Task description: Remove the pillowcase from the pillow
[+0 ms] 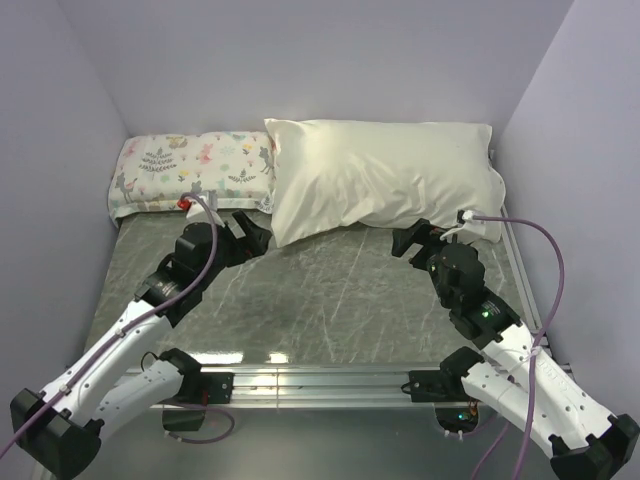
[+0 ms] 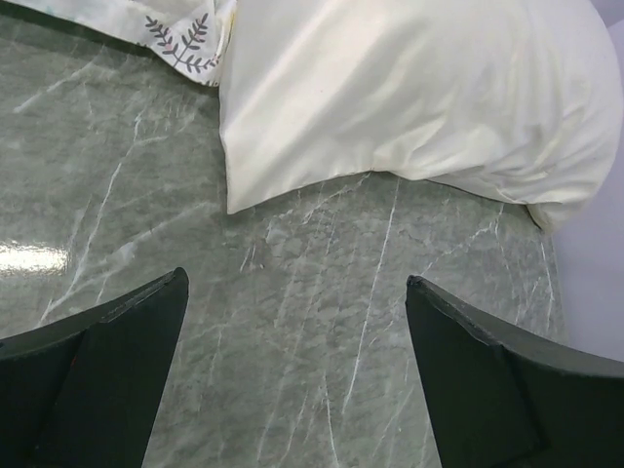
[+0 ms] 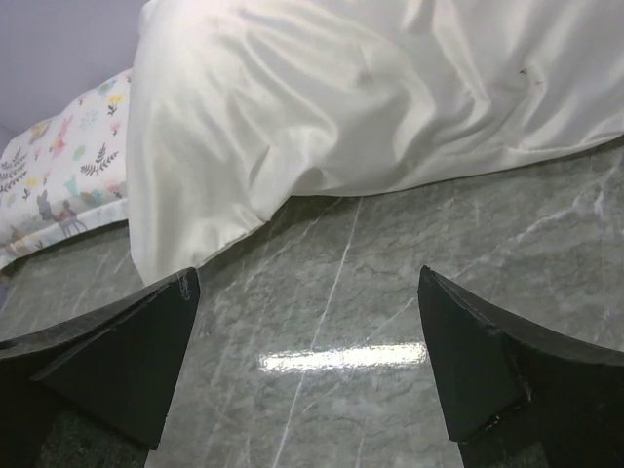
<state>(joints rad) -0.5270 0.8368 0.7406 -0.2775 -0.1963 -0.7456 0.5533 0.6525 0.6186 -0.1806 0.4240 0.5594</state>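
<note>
Left tool (image 1: 254, 234): wide open, nothing between the two dark fingers (image 2: 107, 370). In its own wrist view (image 2: 294, 281) the gap only frames bare bench.
Right tool (image 1: 414, 240): same deal, jaws spread all the way and holding nothing. Its wrist view (image 3: 307, 276) shows just bench between the fingertips.
Pillowcase (image 1: 380, 175): cream, a bit shiny, stuffed full and lying flat on the bench ahead of both tools. From the left tool it's straight ahead and spreads off to the right (image 2: 390, 88), with its near corner pointing back at the gap, a little toward the left finger. From the right tool it's ahead and fills most of the view (image 3: 370, 88), with a limp corner hanging down ahead of the left finger.
Pillow: inside the case as far as I can see, you only get its plump shape through the fabric. There's a whiter bit at the end closest to the right tool, but I can't tell what it is.
Contact: neither tool touches the fabric. A strip of bench sits between each tool and the case's near edge, and the right tool looks like the closer one.
Printed pillow (image 1: 190, 170): the small one with animals and leaves, ahead of the left tool and off to its left, butted up against the case's left end.
Bench (image 1: 330, 300): grey-green marble look, glossy, with a light glare just ahead of the right tool.
</note>
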